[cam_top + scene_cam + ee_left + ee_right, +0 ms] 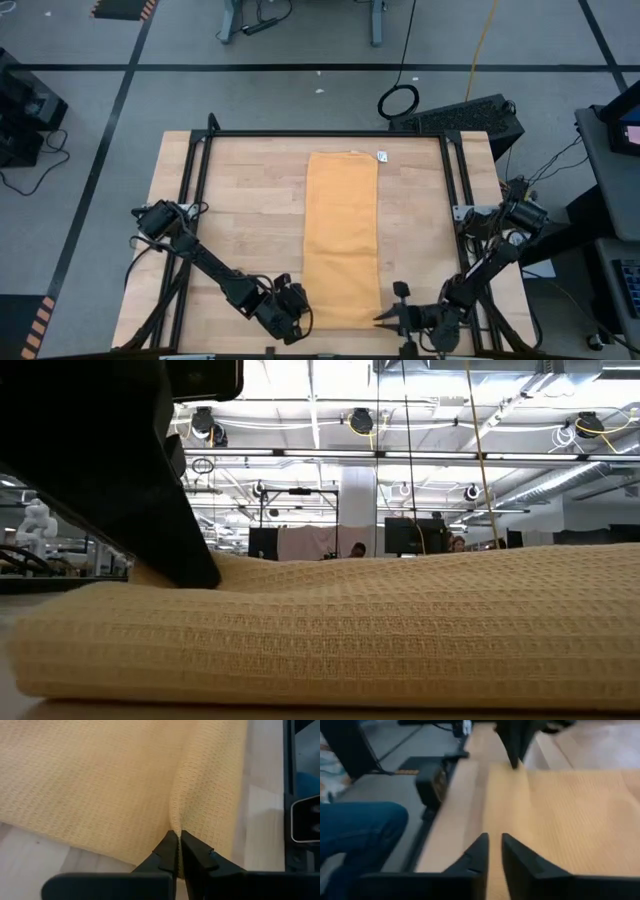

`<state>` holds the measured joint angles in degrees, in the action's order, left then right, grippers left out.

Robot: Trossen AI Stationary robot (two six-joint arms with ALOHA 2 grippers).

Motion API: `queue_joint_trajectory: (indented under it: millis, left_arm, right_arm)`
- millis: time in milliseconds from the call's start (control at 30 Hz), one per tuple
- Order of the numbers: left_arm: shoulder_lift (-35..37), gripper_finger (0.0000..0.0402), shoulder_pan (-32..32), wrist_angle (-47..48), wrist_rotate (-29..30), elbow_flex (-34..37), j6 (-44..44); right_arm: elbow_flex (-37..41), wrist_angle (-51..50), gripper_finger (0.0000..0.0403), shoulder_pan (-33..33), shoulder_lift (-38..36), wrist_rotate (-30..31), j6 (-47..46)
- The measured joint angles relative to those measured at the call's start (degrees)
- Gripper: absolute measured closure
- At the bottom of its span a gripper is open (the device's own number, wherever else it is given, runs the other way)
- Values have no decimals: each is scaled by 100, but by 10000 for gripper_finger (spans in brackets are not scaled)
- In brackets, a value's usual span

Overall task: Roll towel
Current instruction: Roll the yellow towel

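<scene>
A: Start with the big things. What sits where?

B: The wooden table (250, 220) carries everything. The towel (341, 240) lies on it as a long folded strip, running from the table's far edge to its near edge, roughly mid-table. A small white tag (382, 156) shows at the strip's far corner.

A: And the arms?

B: Both work at the towel's near end. The left gripper (297, 312) is at the near left corner of the towel; in its wrist view the fingers (170, 851) are pressed together on the hem, and a crease rises from the pinch, so I judge it holds cloth. The right gripper (385, 320) sits at the near right corner.

A: Is the right one holding too?

B: I would not say so. In its wrist view the fingers (479, 851) stand a narrow gap apart, above the towel's edge, with no cloth visibly pinched between them. The left arm's gripper (516, 740) shows farther off across the strip.

A: So the step in hand?

B: Judging by this, taking both near corners before rolling. To do it well, the right gripper should catch the hem as near the corner as the left has, so the first turn starts square. A lopsided grip would likely make the roll run crooked.

A: Anything else?

B: A person's leg in blue trousers (355, 835) shows beyond the table edge.
</scene>
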<state>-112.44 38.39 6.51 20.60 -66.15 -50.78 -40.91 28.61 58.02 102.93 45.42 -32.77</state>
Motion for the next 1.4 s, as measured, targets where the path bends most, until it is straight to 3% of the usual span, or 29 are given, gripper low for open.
queue_joint_trajectory:
  millis: [133,300,467,633,800,1033,1400]
  left_arm:
    - [0,363,0,2,-83,0,-136]
    - [0,296,26,9,-98,0,-141]
    - [127,224,28,63,-105,7,138]
    - [570,185,115,395,-86,4,619]
    - [659,182,396,-149,698,3,1652]
    - [-110,176,749,-1094,1304,1,2318]
    - [-795,78,1072,-1390,2158,-2,2788]
  right_arm:
    - [2,-18,397,-143,415,-11,-305]
    - [4,-11,384,-339,697,38,-754]
    - [4,-16,396,-409,821,-226,-1003]
    - [2,-20,400,-406,853,-222,-1051]
    - [2,-47,399,-404,853,-222,-1178]
    - [2,-68,399,-404,853,-220,-1216]
    - [2,-74,399,-404,853,-220,-1263]
